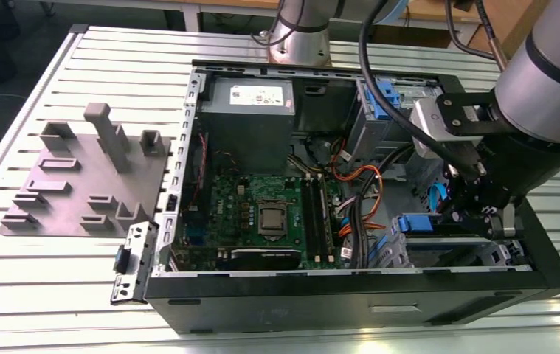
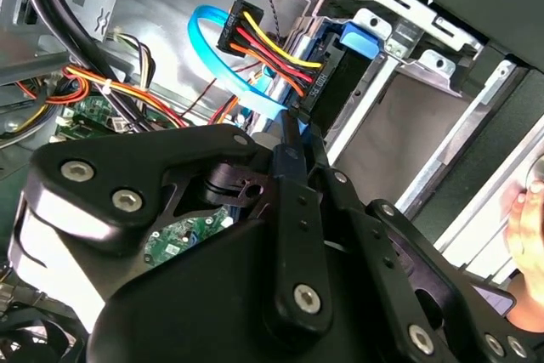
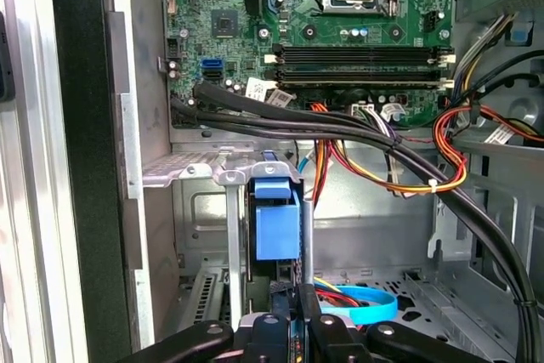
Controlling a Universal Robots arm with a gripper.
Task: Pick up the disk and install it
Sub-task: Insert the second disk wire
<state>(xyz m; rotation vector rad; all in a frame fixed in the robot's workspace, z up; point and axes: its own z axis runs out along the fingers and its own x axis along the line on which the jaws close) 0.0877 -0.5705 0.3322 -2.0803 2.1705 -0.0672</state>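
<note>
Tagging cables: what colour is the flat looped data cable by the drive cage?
Light blue. The flat cable shows best in the second wrist view, looping beside the connector with red, yellow and black wires.

Light: even, bright overhead | shadow: deep inside case (image 1: 260, 147) (perhaps hiding detail) | blur: slight

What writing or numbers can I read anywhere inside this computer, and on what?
None reads clearly.
White label on the grey power supply: print too small.
Black cable connector in the second wrist view: white marking, blurred.
Green motherboard in the first wrist view: markings too small.
</note>
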